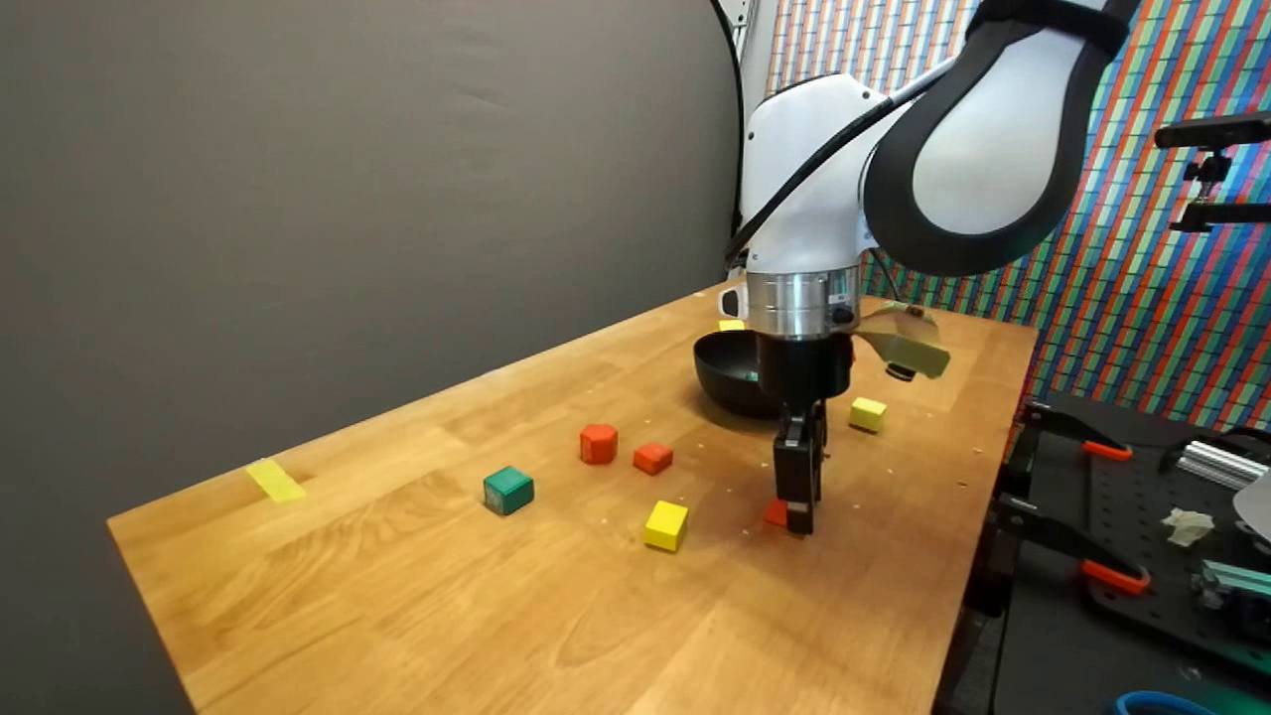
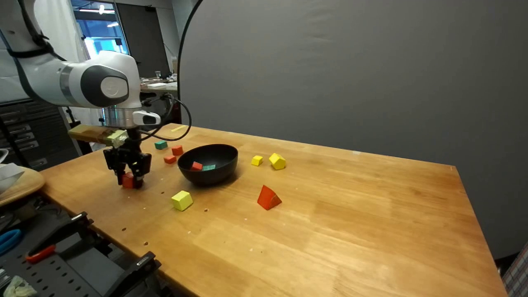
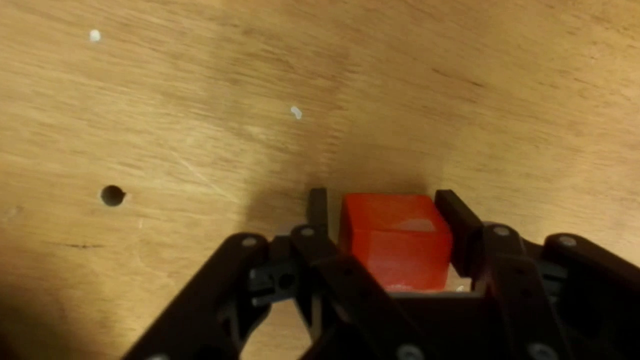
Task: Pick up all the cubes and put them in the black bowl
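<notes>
Down on the table, a red block, with the claw apart around it, not squeezed yet: a thin gap on one side, no clear gap on the other. Looks like painted wood, so likely hard, light and tough. Maybe slippery on the smooth faces. Best pinched low, in the middle of two flat sides, never on a corner.

Near the claw, a yellow block, boxy and likely just as easy to pinch. Past that, a small red block, rather low, so best to reach close to the table. Near that, a six-sided red block; might twist unless held by matching sides.

Then the black bowl, with a red piece and a green piece already inside, and a pale yellow block near it. Farther off one way, a green block. The other way, past the bowl, a little yellow block, a five-sided yellow block and a red wedge, likely to pop out of a squeeze on the slopes, so better held by the flat ends.
</notes>
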`<state>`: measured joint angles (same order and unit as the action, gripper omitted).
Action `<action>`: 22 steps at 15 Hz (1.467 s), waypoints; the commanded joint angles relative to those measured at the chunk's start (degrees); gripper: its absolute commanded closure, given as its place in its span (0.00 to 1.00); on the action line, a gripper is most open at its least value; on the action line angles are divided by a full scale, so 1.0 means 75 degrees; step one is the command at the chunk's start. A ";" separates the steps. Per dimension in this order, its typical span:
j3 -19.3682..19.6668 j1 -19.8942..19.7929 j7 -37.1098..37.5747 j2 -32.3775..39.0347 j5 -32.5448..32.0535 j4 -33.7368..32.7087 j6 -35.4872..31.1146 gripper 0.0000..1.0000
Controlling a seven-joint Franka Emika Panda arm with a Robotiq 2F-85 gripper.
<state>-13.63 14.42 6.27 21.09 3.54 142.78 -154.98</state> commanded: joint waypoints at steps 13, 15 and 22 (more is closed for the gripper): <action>0.1148 -0.1075 0.1017 -0.3654 -0.1780 0.1456 -0.0524 0.79; 0.1247 -0.1484 0.1002 -0.3229 -0.2136 0.1091 -0.0660 0.79; 0.1360 -0.1523 0.0722 -0.1383 -0.1954 -0.0014 -0.0850 0.67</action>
<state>-3.79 1.62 12.27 4.33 -12.29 147.21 -159.58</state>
